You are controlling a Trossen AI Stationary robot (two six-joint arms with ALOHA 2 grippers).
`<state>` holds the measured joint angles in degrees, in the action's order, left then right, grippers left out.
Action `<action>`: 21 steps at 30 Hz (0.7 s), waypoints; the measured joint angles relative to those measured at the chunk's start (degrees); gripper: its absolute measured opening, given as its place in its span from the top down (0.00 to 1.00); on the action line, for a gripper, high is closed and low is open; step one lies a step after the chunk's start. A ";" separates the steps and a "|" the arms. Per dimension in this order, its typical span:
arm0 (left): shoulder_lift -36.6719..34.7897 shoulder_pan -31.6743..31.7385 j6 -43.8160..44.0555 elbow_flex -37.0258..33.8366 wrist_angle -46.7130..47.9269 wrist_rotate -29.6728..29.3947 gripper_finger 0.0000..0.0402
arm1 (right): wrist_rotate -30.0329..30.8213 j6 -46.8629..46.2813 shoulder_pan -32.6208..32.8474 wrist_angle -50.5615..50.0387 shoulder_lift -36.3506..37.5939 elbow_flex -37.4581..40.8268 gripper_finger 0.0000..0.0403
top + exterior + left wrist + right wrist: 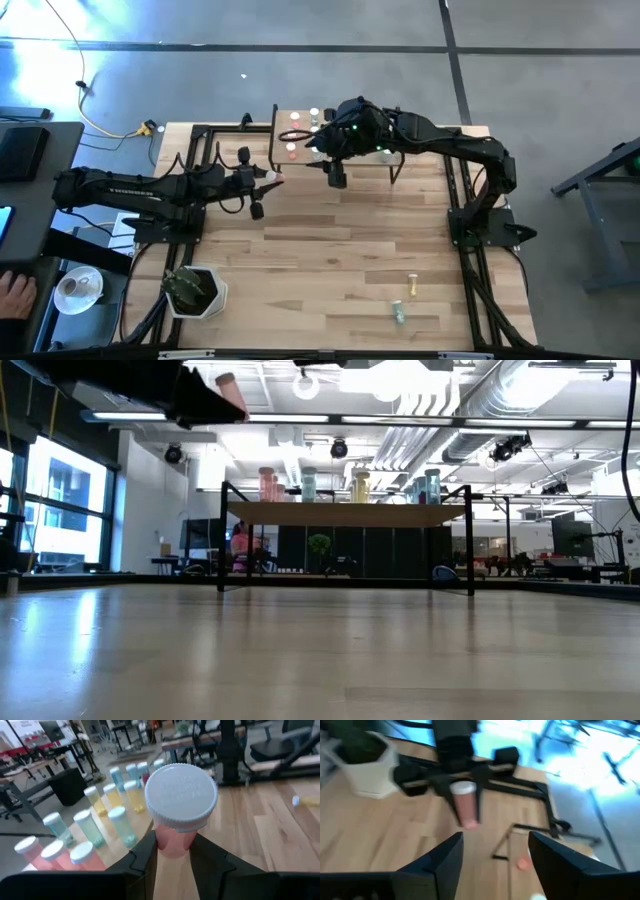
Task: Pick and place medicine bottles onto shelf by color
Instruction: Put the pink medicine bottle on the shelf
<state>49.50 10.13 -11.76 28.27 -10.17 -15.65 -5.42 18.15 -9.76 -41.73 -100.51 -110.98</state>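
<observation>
The left tool [172, 855] was closed on a pink medicine bottle [176, 837] with a white cap [181, 796], its dark fingers [145, 857] clamped on either side of the body. In the high view this left tool [268, 178] stood just beside the near left corner of the shelf [283, 118], at the end of the left arm [140, 188], which reached in from the left edge of the tabletop [330, 260]. The right wrist view showed the same pink medicine bottle [466, 805] held between the left arm's fingers above the planks.

The right tool [495, 855] stood open with nothing between its two dark fingers [445, 860]. Seen from above, the right tool [335, 170] hung over the front edge of the shelf, the right arm [450, 150] bending in from the right side.

On the shelf, the left wrist view showed standing bottles grouped by colour: pink bottles [35, 852] at one end, then green bottles [90, 827], yellow bottles [112, 797] and blue-grey bottles [122, 775]. The low view showed the shelf [345, 514] raised on thin black legs with bottles upright on top.

Well apart, near the front right of the tabletop, a yellow bottle [411, 288] and a green bottle [399, 312] lay on the planks. A white pot with a plant [195, 290] stood at the front left corner.
</observation>
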 joint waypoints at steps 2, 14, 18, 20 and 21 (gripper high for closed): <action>0.00 0.00 0.00 0.00 -1.89 0.00 0.78 | -5.36 2.28 -0.36 -0.16 0.00 -0.06 0.45; 0.77 -0.02 -2.40 0.04 -10.01 4.77 0.78 | -14.63 5.96 -0.51 5.55 -3.34 0.84 0.45; 1.54 0.00 -2.40 0.02 -11.88 4.77 0.78 | -14.65 6.28 -0.33 7.08 -5.11 0.86 0.45; 2.25 0.00 -2.43 0.02 -12.24 4.77 0.78 | -14.70 6.39 -0.30 7.60 -5.90 0.86 0.45; 2.62 -0.01 -2.56 0.02 -12.52 4.79 0.78 | -14.69 6.37 -0.32 7.80 -6.24 0.86 0.45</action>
<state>52.11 10.13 -14.31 28.29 -22.69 -10.85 -20.11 24.52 -10.08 -33.93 -106.75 -110.13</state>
